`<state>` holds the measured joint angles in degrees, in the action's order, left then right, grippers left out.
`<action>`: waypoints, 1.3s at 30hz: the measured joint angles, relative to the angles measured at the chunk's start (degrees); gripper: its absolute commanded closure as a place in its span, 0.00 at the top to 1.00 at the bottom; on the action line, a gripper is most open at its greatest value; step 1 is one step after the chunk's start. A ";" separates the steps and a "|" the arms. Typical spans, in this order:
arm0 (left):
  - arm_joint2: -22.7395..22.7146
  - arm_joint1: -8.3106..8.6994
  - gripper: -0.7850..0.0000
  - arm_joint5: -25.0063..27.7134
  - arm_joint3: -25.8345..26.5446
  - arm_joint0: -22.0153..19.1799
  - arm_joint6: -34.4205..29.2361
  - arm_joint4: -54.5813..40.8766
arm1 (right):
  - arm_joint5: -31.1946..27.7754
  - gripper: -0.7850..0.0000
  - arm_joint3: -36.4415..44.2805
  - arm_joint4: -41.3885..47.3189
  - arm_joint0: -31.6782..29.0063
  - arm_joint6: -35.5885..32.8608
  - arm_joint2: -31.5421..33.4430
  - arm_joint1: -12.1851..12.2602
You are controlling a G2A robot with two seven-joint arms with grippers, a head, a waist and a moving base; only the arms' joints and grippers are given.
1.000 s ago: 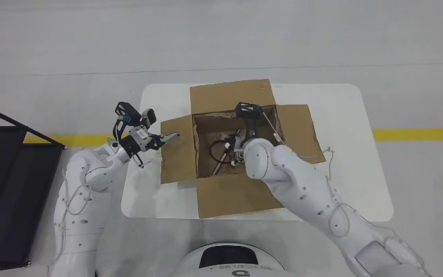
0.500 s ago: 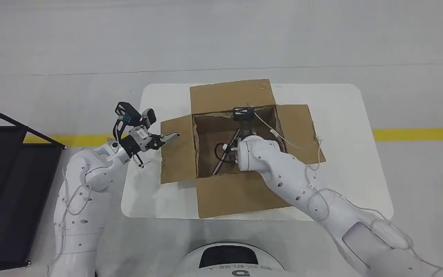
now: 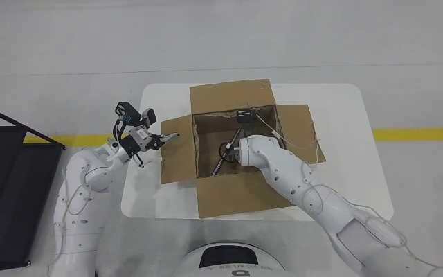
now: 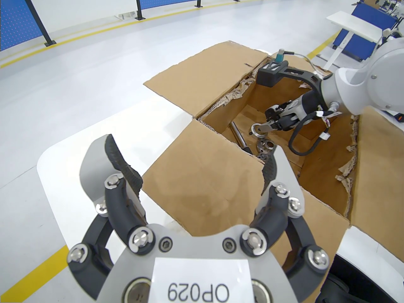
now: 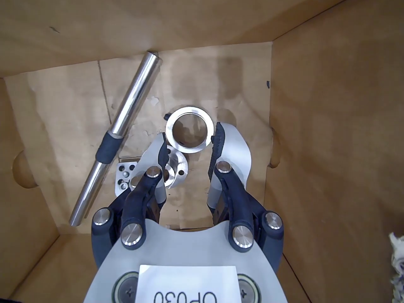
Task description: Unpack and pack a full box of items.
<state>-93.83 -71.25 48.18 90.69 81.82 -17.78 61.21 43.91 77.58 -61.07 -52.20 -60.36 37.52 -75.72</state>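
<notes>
Metal ring (image 5: 189, 148): clamped at fingertips of right gripper (image 5: 190, 140), inside cardboard box (image 5: 315, 127), near steel rod (image 5: 132, 102). Left gripper (image 4: 193, 148): spread wide beside box flap.

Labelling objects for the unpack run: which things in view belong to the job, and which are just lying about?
Job: cardboard box; metal ring in the right pincer; rod; flange; drilled plate.
Lying about: black frame on the floor; yellow floor line.

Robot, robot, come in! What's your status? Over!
Left gripper open, outside the cardboard box. Right gripper shut on metal ring, inside it. Metal rod and flange lie beside, not blocking.
</notes>
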 measured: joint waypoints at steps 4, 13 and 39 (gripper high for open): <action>0.00 0.00 1.00 0.00 0.00 0.00 0.00 0.00 | -0.42 0.37 -1.70 -0.51 0.19 -0.42 0.42 -0.53; 0.00 0.00 1.00 0.00 0.00 0.00 0.00 0.00 | -0.01 0.31 -7.17 1.03 1.40 0.00 0.94 -2.49; 0.00 0.00 1.00 0.00 0.00 0.00 0.00 0.00 | -0.44 0.00 23.55 -1.47 -23.43 27.84 16.66 0.29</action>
<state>-93.83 -71.25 48.18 90.69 81.82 -17.78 61.21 43.47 101.13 -62.54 -75.63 -32.52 54.18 -75.43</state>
